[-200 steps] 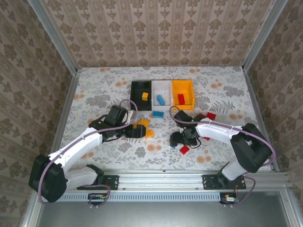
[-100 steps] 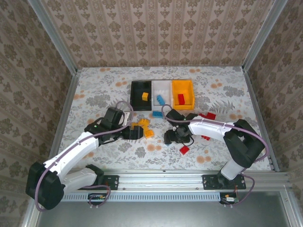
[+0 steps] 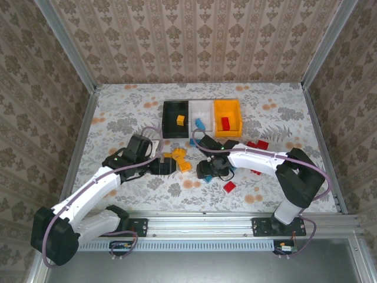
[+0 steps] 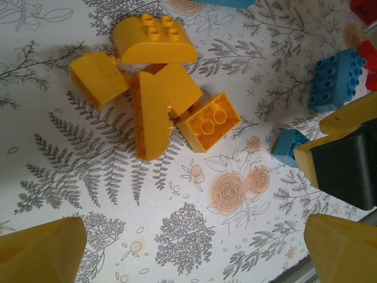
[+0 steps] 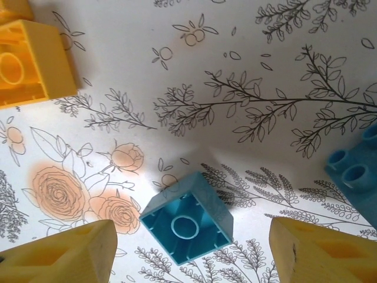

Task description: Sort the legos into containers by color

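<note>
We straddle a small blue brick [image 5: 187,227] with the right gripper [image 5: 191,253], jaws spread, not touching it.
Another blue brick [image 5: 359,177] crowds its right finger; our left gripper [image 4: 194,259] gapes before the yellow bricks [image 4: 156,100], and the bins [image 3: 202,101] stand beyond.

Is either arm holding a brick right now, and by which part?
Nothing is held. The right fingers stand open either side of a blue brick, not touching; the left fingers are empty.

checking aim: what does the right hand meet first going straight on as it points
Probably the upturned light blue brick on the table, centred ahead of the right hand, though depth is unclear.
</note>
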`<state>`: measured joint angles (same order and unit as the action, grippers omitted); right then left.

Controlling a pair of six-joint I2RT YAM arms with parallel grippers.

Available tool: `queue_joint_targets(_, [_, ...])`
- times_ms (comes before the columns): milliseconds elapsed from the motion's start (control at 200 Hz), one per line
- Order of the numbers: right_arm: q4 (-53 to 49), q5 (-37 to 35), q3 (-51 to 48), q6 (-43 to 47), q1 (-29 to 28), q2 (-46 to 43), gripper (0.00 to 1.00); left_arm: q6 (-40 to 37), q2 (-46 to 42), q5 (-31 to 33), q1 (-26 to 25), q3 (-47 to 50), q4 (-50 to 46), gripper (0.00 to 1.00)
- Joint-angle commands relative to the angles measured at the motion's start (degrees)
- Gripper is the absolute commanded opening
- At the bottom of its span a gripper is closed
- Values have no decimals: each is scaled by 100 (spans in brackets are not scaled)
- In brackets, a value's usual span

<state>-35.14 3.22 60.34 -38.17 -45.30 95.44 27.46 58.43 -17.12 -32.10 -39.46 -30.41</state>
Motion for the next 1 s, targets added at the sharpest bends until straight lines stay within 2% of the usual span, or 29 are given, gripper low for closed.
queue_joint_targets(0, [-265,-104,236,-15,-37,324,72,-13,-69,-49,80,79,-110,97])
queue_joint_targets(330, [-247,-48,468,82,-154,937,71,-39,-67,-133,177,192,-74,97])
queue_joint_targets(555, [-454,-186,534,126,-266,949,64,-48,-104,-186,261,236,-70,97])
queue_joint_targets(785, [-494,-300,410,143,-284,858,51,7,-43,-269,270,264,53,97])
queue_joint_targets(995, [-538,-412,424,128,-279,722,45,9,-113,-222,283,281,9,97])
